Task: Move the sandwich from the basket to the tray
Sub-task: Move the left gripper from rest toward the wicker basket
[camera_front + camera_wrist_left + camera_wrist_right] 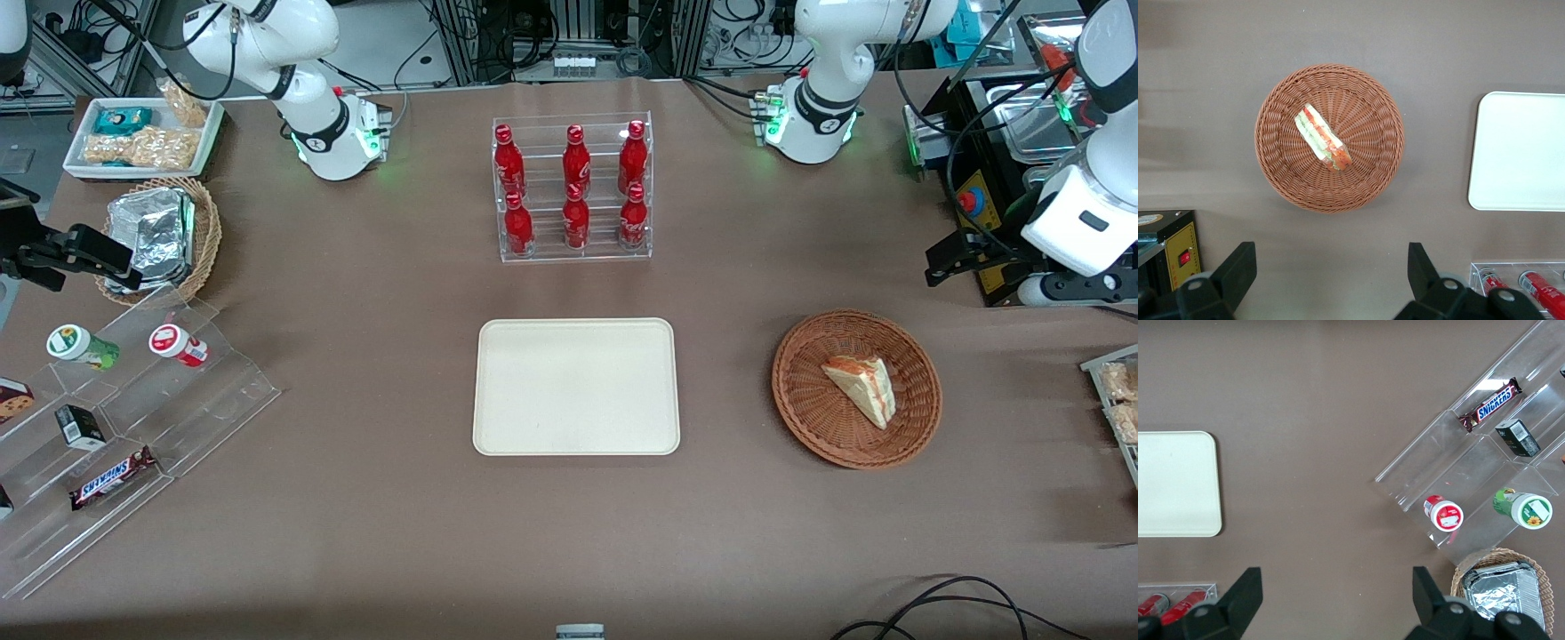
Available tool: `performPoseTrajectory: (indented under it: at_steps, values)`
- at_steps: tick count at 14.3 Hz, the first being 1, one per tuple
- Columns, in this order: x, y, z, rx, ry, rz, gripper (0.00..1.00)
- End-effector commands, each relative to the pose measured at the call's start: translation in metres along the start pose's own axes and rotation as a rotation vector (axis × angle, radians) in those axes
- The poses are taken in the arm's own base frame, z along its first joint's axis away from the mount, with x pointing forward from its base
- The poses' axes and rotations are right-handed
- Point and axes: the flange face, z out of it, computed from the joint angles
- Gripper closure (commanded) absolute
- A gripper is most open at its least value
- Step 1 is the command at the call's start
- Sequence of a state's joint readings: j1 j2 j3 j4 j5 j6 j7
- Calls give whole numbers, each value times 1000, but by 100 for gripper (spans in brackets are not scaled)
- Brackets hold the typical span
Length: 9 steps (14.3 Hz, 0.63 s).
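Note:
The sandwich [861,388] is a pale triangular wedge lying in the shallow reddish-brown wicker basket [800,400], toward the working arm's end of the table. In the left wrist view the sandwich [1322,137] shows its red and green filling, lying in the basket [1371,173]. The cream tray [576,387] lies flat and bare beside the basket; it also shows in the left wrist view [1521,150]. My left gripper [944,260] hangs high above the table, farther from the front camera than the basket. In the left wrist view the gripper [1331,263] is wide open and empty.
A clear rack of red bottles [573,191] stands farther from the front camera than the tray. A black control box [978,204] sits by the gripper. A snack tray [1116,400] lies at the working arm's table edge. An acrylic snack stand [133,400] and foil-package basket [160,236] lie toward the parked arm's end.

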State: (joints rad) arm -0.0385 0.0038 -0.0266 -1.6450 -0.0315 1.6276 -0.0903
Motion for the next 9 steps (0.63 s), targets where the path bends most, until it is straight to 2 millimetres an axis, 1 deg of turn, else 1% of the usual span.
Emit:
performPoseTrajectory:
  at_steps: [1,5,9]
  values:
    - [1,0,-5,-10,-7,31,0]
    - [-4,0,-2,-9,-45,39,0]
    - [-6,-2,8,-1,-85,30,0]
